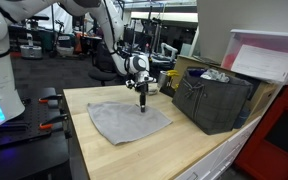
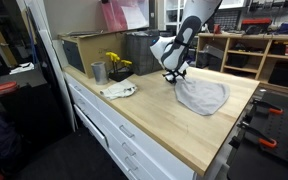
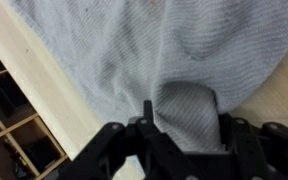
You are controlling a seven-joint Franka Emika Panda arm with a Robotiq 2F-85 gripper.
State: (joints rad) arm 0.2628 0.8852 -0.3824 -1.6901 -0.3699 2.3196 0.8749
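Wooden workbench [image 1: 134, 150] carries a grey cloth [image 1: 127, 120] spread flat near its middle, with a black crate [image 1: 212, 100] beside it. Risk, as judged: a broad fold sits between the fingers, but the fabric may slip free, or the tips may scrape wood. Arm bends down steeply, wrist tilted, gripper [image 3: 184, 115] at the cloth's edge. Fingers [image 3: 149, 112] roughly half open, straddling a raised fold; no firm pinch visible.

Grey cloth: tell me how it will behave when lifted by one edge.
The grey cloth is probably floppy: it lies wrinkled and bunches into a fold at the gripper. Likely light, since it looks thin. Its rough weave should resist slipping.
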